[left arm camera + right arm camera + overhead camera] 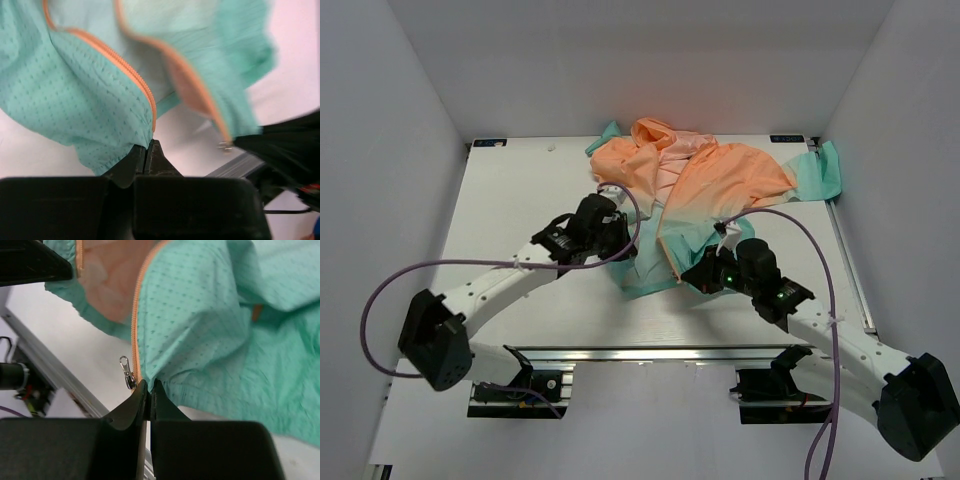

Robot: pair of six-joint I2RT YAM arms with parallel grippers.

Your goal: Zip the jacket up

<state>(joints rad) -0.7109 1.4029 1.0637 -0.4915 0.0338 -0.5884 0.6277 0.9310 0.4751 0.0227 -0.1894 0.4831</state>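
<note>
Pinching the thin peach-to-teal hooded jacket (720, 185) at its hem with left gripper (148, 150) and right gripper (148, 390) clamped shut, likely to align zipper ends beside the hem's metal slider (129, 375).

Top view. The jacket (720, 180) lies crumpled toward the far edge of the tabletop (520, 190), right of centre, with one teal sleeve end reaching the right edge. Its peach hood and chest lie nearest the far edge, and its teal hem points toward the near edge. An orange zipper (667, 245) runs down the open front. My left gripper (626, 240) meets the hem's left side and my right gripper (694, 274) its right side. My fingers are closed on the hem.
</note>
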